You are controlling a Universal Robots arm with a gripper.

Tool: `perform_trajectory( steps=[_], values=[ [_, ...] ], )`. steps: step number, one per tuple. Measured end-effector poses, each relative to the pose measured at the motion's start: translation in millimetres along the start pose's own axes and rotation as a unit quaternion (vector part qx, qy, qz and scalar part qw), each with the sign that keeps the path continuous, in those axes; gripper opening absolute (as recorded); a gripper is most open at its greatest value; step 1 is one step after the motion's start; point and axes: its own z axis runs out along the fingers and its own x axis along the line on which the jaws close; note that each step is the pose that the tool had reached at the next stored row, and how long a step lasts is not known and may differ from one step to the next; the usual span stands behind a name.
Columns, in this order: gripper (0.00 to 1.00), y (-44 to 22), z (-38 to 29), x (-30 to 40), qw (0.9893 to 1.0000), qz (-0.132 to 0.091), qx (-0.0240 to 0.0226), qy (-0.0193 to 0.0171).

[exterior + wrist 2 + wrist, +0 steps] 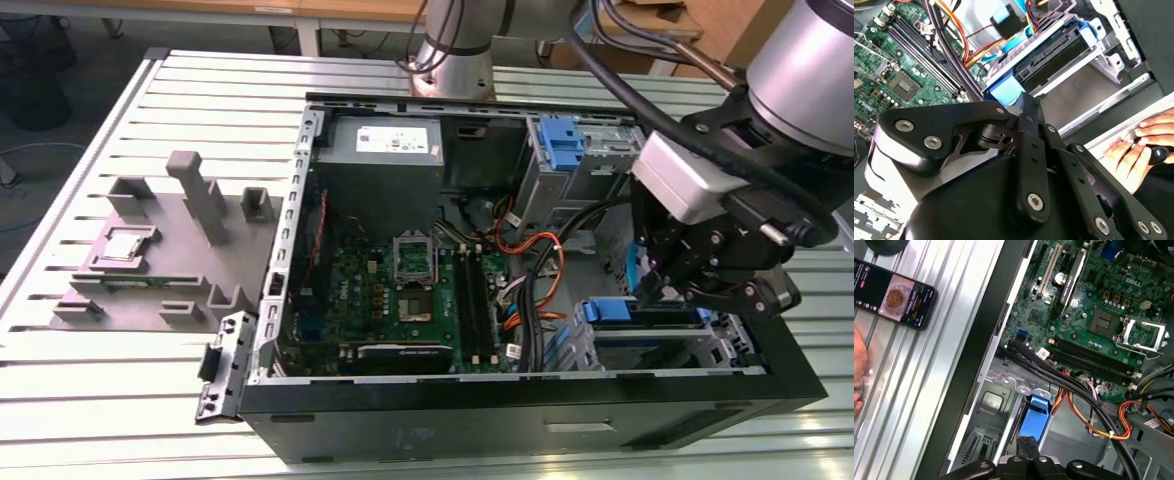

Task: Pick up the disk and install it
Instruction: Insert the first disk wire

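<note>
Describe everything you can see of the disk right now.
The disk is a flat rectangular drive, dark along its visible edge, framed by blue plastic rails that end in a broad blue tab. It lies in the grey metal bay at a corner of the computer case. The gripper is right at the blue tab; contact is unclear.

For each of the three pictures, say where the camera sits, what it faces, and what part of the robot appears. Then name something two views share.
Exterior view: off the arm, high, facing the open computer case; arm and hand show.
Second wrist view: on the arm, facing the disk; hand linkage shows.
First wrist view: on the arm, facing the motherboard; hand shows.
Shared: both wrist views show the motherboard.
</note>
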Motion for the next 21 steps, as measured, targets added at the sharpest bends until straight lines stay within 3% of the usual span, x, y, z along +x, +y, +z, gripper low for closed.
perform_trajectory(
  steps=[5,13,19,21],
  values=[
    [0.1,-7.2,0.2,0.4,1.0,-0.001,0.0,0.0],
    [0.1,-8.0,0.2,0.3,1.0,-0.002,0.0,0.0001],
    [0.1,-8.1,0.2,0.2,0.9989,-0.048,-0.0001,-0.0003],
    [0.1,-8.1,0.4,0.3,0.9987,-0.051,0.0025,0.0009]
  ],
)
